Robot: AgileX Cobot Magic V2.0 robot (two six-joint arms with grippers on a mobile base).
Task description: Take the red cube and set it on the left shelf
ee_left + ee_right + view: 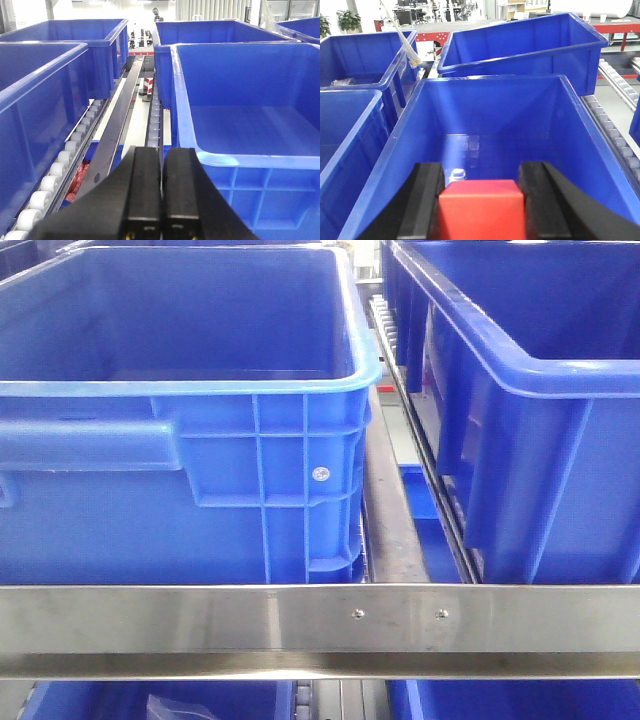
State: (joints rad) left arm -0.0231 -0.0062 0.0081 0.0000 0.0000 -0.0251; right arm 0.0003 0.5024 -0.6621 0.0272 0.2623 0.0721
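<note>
The right gripper [482, 200] is clamped on the red cube [481, 220], black fingers [427, 205] hard against both its sides. It hangs over the open mouth of a dark-blue ribbed plastic crate [530, 120]. That crate's rims run off toward 10 and 2 o'clock, leaving open room below the cube. A small pale thing [457, 175] lies on its floor at 11 o'clock, too small to tell. Another blue crate [520, 45] sits tilted at 12 o'clock.

The left gripper [161, 195] is squeezed closed on nothing, pointing along the gap between crates, with a white roller track [55, 170] at 9 o'clock.

The shelf [150, 625] shows its flat stainless-steel front rail [550, 620] with two screws [358, 614]. A round mark [320, 474] on one crate is unreadable.
</note>
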